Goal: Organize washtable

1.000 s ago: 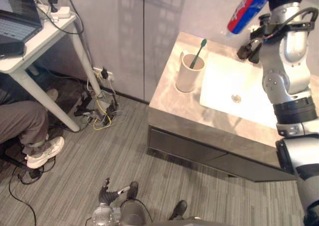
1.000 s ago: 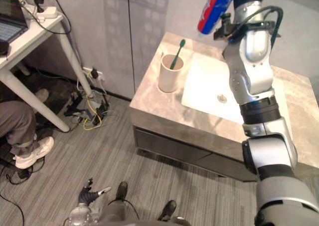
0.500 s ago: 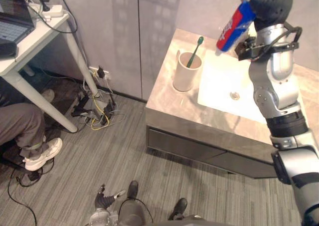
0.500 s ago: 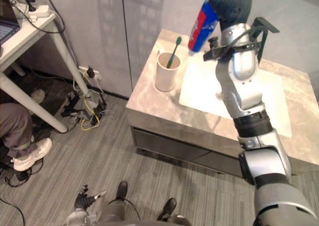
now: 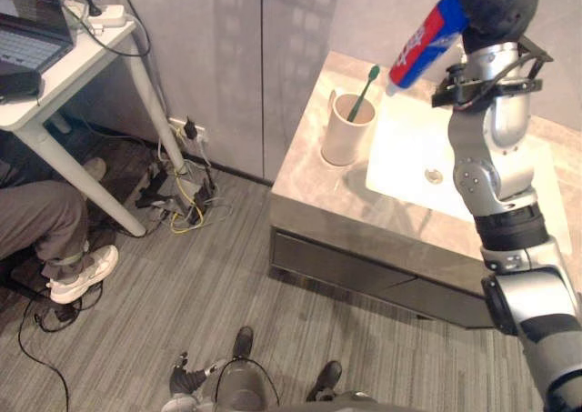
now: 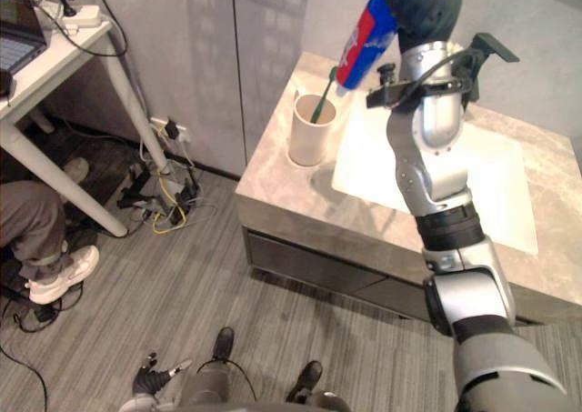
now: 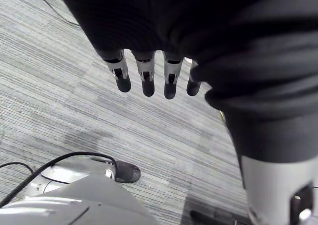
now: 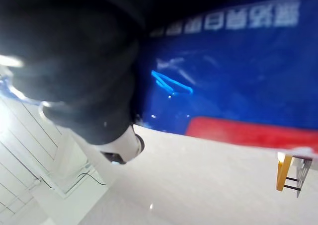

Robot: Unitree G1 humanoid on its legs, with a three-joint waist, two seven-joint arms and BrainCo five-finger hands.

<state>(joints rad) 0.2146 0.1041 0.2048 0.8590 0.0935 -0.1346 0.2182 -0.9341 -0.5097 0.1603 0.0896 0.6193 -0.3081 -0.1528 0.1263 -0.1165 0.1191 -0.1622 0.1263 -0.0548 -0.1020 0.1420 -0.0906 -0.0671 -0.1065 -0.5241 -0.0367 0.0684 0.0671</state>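
Blue-and-red toothpaste tube [image 5: 426,37] is clamped in my right hand [image 5: 496,3], fingers curled round its upper end. It tilts in the air above the table [image 5: 318,189], lower tip near the head of the 1 green toothbrush [image 5: 365,86] standing in the cup [image 5: 344,139]. My left hand [image 7: 144,81] hangs over the floor, fingers straight.

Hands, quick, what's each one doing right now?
Left hand: open, holding nothing.
Right hand: closed on the blue-and-red tube.
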